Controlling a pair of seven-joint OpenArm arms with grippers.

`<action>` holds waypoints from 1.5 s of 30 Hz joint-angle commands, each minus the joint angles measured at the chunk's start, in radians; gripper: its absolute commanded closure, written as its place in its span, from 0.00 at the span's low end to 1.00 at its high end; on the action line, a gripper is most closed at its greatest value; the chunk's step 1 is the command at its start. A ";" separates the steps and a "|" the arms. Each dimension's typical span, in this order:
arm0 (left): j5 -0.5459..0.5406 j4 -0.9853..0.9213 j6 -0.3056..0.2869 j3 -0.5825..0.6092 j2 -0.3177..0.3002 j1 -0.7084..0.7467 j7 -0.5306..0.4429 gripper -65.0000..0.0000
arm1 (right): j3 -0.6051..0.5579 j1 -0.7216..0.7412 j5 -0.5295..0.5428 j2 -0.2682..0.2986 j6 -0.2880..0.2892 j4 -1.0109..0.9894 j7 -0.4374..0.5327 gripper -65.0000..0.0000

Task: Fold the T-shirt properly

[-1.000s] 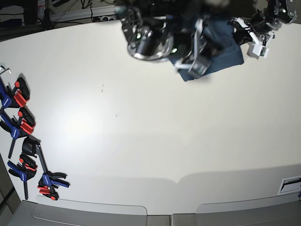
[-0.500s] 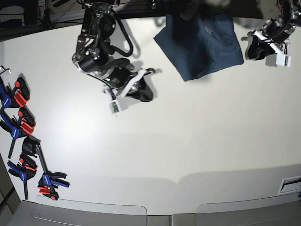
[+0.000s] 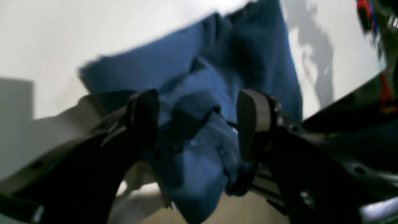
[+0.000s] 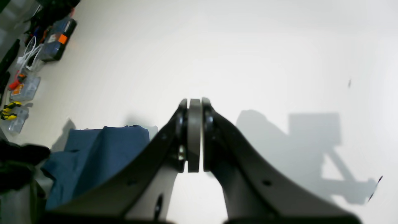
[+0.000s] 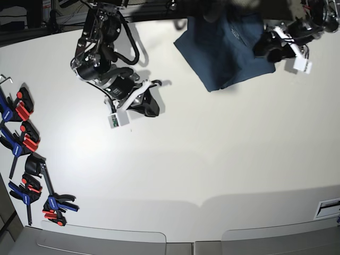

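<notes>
**Folded navy shirt at the far edge of the worktop**

Containers first: in the right wrist view a few clear plastic boxes (image 4: 24, 88) sit on the worktop along its edge, with small red, orange and yellow bits inside — too blurred to name. A dark case with an orange patch (image 4: 57, 39) lies close to them.

The T-shirt (image 5: 226, 50) is dark navy, lying as a compact folded bundle at the far edge of the white worktop (image 5: 212, 159), toward its far right corner. Its near edge makes a fairly clean straight line ending in a point, and layers of cloth overlap on top, with a curved seam showing. Up close, in the left wrist view, the cloth is rumpled and bunched in thick folds rather than flat.

The left hand (image 3: 199, 124) is at the shirt's right side, its fingers (image 3: 253, 124) spread wide with a ridge of the blue cloth lying between them — they do not pinch it. The right hand (image 4: 194, 133) hangs over bare worktop well to the left of the shirt, its fingers pressed together on nothing.

A row of blue and red clamps (image 5: 24, 154) lines the worktop's left edge.
</notes>
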 commanded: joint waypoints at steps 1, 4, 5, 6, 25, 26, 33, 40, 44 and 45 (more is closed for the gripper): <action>-0.002 0.014 -0.004 0.013 -0.011 -0.001 -0.032 0.44 | 0.001 0.014 0.025 0.000 0.006 0.019 0.023 1.00; 0.079 0.014 0.001 0.058 -0.011 -0.018 -0.061 0.44 | 0.001 0.013 0.025 0.000 0.006 0.019 0.023 1.00; 0.103 0.014 0.016 0.065 -0.011 -0.023 -0.073 0.44 | 0.001 0.013 0.025 0.000 0.006 0.019 0.023 1.00; 0.130 0.014 0.034 0.069 -0.011 -0.029 -0.080 0.44 | 0.001 0.013 0.025 0.000 0.006 0.019 0.023 1.00; 0.187 0.033 0.050 0.068 -0.012 -0.037 -0.050 1.00 | 0.001 0.013 0.025 0.000 0.006 0.019 0.019 1.00; 0.187 0.048 0.050 0.068 -0.012 -0.037 -0.034 1.00 | 0.001 0.013 0.025 0.000 0.006 0.019 0.019 1.00; 0.191 0.197 0.067 0.066 -0.047 -0.039 -0.006 1.00 | 0.001 0.013 0.024 0.000 0.006 0.019 0.019 1.00; 0.293 0.243 0.093 0.067 -0.098 -0.064 0.000 1.00 | 0.001 0.013 0.024 0.000 0.006 0.019 0.019 1.00; 0.355 0.243 0.124 0.067 -0.143 -0.064 0.010 1.00 | 0.001 0.013 0.024 0.000 0.006 0.019 0.019 1.00; 0.368 0.244 0.132 0.067 -0.156 -0.064 0.016 1.00 | 0.001 0.013 0.024 0.000 0.006 0.019 0.019 1.00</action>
